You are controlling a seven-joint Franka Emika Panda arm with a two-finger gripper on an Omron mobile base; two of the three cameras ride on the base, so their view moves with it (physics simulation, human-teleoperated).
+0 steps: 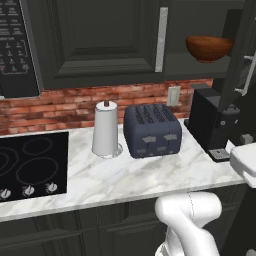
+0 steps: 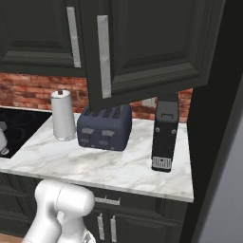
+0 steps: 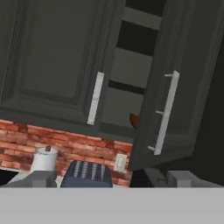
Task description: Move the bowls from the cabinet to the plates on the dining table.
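One reddish-brown wooden bowl point(image 1: 209, 47) sits on the lowest shelf of the dark cabinet point(image 1: 100, 45), whose right door point(image 1: 239, 55) stands swung open. In the hand view, a sliver of the bowl point(image 3: 134, 119) shows past the edge of that open door point(image 3: 175, 87), beside its silver bar handle point(image 3: 168, 111). My gripper point(image 3: 111, 179) is open and holds nothing. Its fingertips point(image 3: 41, 178) are spread wide, well short of the cabinet and below the bowl's shelf. From the right base view the open door point(image 2: 147, 47) hides the shelves. The plates and the dining table are out of view.
On the marble counter point(image 1: 125, 180) below the cabinet stand a paper towel roll point(image 1: 106, 129), a dark blue toaster point(image 1: 152, 131) and a black coffee machine point(image 1: 210, 122). A stove top point(image 1: 30, 165) lies at the left under a black microwave point(image 1: 15, 45).
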